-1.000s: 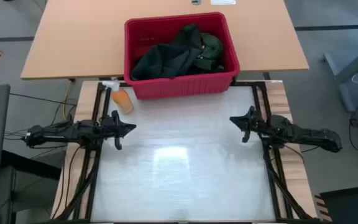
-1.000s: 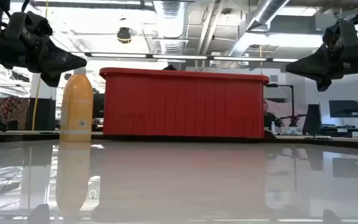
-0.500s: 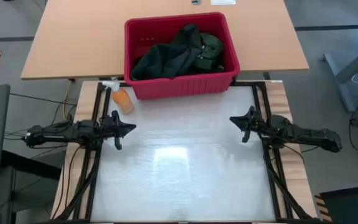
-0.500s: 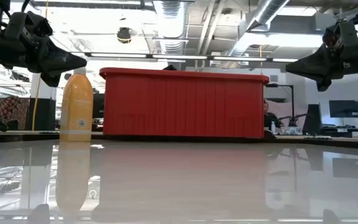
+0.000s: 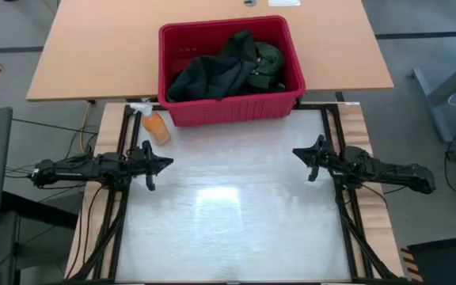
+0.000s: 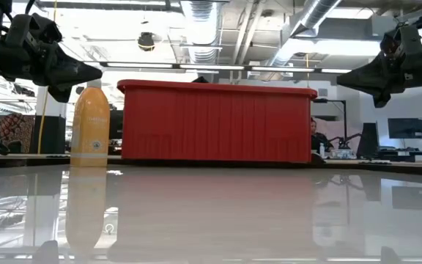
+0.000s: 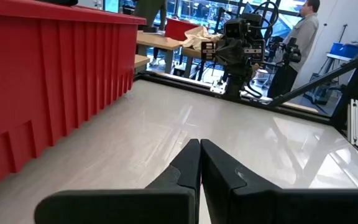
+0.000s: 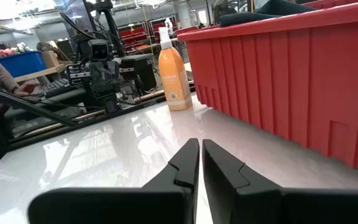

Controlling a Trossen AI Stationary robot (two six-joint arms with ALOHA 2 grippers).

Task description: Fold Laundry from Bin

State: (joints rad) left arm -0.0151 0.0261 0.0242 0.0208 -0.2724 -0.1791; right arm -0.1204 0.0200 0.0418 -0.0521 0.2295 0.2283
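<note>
Laundry (image 5: 226, 67) heaped in bin (image 5: 182, 115) at counter's far edge. Left end effector (image 5: 158, 164), right end effector (image 5: 301, 154) hover, fingers together, empty. Risk: garments tangled, several lift together; spray bottle (image 5: 155, 125) beside bin gets knocked.

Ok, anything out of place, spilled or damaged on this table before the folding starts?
Nothing stands out. The laundry is heaped inside the red bin, none hanging over the rim. The orange spray bottle stands upright beside the bin. The left gripper and right gripper hover above the table, fingers shut, holding nothing.
</note>
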